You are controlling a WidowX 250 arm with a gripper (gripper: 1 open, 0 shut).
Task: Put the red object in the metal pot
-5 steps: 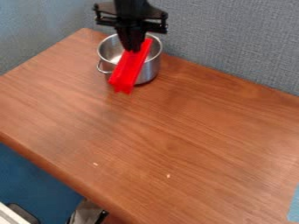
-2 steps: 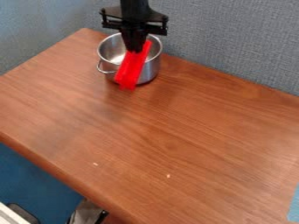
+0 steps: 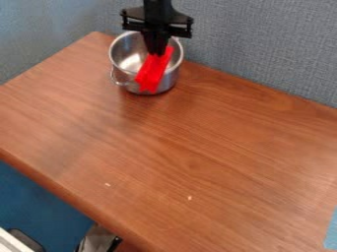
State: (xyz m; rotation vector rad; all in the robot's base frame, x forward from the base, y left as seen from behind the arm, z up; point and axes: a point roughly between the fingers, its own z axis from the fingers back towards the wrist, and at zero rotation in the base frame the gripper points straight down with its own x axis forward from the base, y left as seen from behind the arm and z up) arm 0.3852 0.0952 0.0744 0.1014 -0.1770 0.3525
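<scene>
1. Brown wooden surface [image 3: 158, 167] filling most of the view, its near edge running diagonally across the lower left, blue-grey wall [image 3: 263, 44] behind from 10 to 3 o'clock.
2. Shiny pot [image 3: 128, 61] standing upright near the far edge of the surface, at about 11 o'clock from the middle of the view; one small handle faintly visible on its left side.
3. Red bar [image 3: 156, 71] tilted steeply, upper end at the pincer, lower end reaching down toward 7 o'clock at the pot's front rim; lower end overlapping the pot's front wall in this view, so impossible to tell whether inside the rim or just outside it.
4. Black pincer [image 3: 160, 41] pointing almost straight down over the pot's right half, closed on the top end of the red bar.
5. Black arm body rising from the pincer to the top edge at 12 o'clock.
6. Rest of the surface, from 1 to 5 o'clock, plain wood with a few pale specks.
</scene>
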